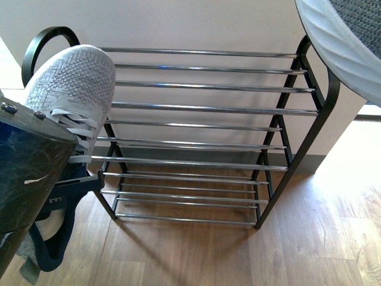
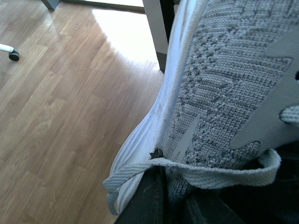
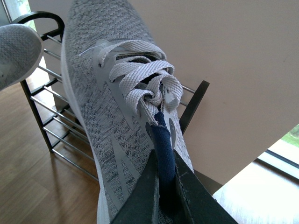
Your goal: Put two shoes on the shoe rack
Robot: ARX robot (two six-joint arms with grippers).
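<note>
Two grey sneakers (image 1: pixel 70 83) (image 1: pixel 348 44), one within each arm's jaws, near shoe rack (image 1: pixel 202 108).

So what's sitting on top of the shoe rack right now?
Nothing rests on the visible top bars of the shoe rack; they are bare. The left sneaker, held in front, hides its left end, and the right sneaker covers the right corner.

Front + R-wrist cams share rack (image 1: pixel 196 108).

Shoe rack (image 1: pixel 199 88) open from above; wall (image 1: pixel 196 24) behind.
</note>
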